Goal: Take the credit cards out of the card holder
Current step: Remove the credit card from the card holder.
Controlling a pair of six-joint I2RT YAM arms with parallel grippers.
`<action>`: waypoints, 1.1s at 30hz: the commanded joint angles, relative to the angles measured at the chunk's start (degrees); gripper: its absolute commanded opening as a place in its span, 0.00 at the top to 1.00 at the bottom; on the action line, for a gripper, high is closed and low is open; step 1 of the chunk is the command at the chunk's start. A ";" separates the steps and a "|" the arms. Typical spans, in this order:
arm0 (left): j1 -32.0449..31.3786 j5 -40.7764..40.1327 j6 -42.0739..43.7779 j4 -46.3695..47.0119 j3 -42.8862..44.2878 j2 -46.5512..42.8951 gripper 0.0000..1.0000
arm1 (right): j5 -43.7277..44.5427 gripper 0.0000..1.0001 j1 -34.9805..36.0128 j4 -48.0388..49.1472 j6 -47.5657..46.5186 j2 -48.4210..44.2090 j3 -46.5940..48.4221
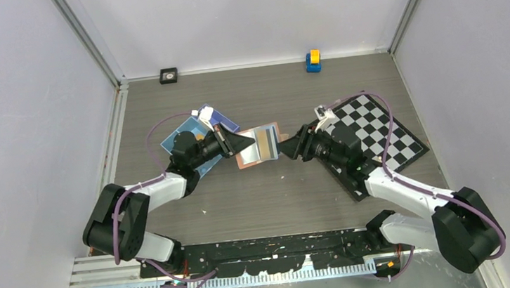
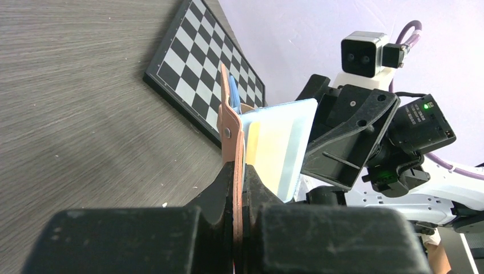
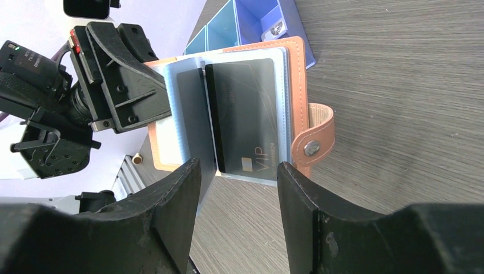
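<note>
Tan leather, stitched and round-cornered, marks the card holder (image 1: pixel 259 146), which is held open at mid-table between the two arms. One cover is clamped tight in the left pincer (image 2: pixel 240 171). The right pincer (image 3: pixel 237 171) is seen with jaws apart at the edge of the clear plastic sleeves, where a glossy dark grey credit card (image 3: pixel 245 114) lettered VIP is lodged. A round metal snap stud (image 3: pixel 311 148) is carried on the strap. Beyond lie a blue compartment tray (image 3: pixel 298 28) and a checkered board (image 1: pixel 385 135).

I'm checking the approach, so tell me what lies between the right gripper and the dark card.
Only the clear sleeve: the right wrist view shows the open right gripper flanking the dark card in the card holder.
</note>
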 commanded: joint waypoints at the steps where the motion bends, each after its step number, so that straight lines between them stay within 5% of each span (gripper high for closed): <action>1: -0.18 0.04 0.26 5.64 -0.24 -0.33 1.00 | 2.66 0.45 -0.04 2.81 -0.17 -3.43 -0.83; 6: -0.17 0.16 0.37 5.77 -0.58 -1.20 1.00 | 3.42 0.61 -0.05 3.01 -0.11 -3.78 -1.10; 12: -0.18 1.41 -0.22 6.71 -0.60 -1.63 1.00 | 3.56 0.61 -0.04 2.32 -0.15 -2.60 -0.40; 21: -0.09 2.28 -1.51 9.31 -1.22 -3.39 1.00 | 8.04 0.43 -0.09 -2.60 -0.87 -1.66 0.89; 26: -0.11 2.62 -1.96 9.71 -1.27 -4.05 1.00 | 9.50 0.24 -0.14 -3.63 -0.62 -1.60 0.97; 33: -0.10 4.50 -6.24 15.03 -1.10 -2.04 1.00 | 7.04 0.25 -1.24 -0.81 1.23 -1.60 -0.19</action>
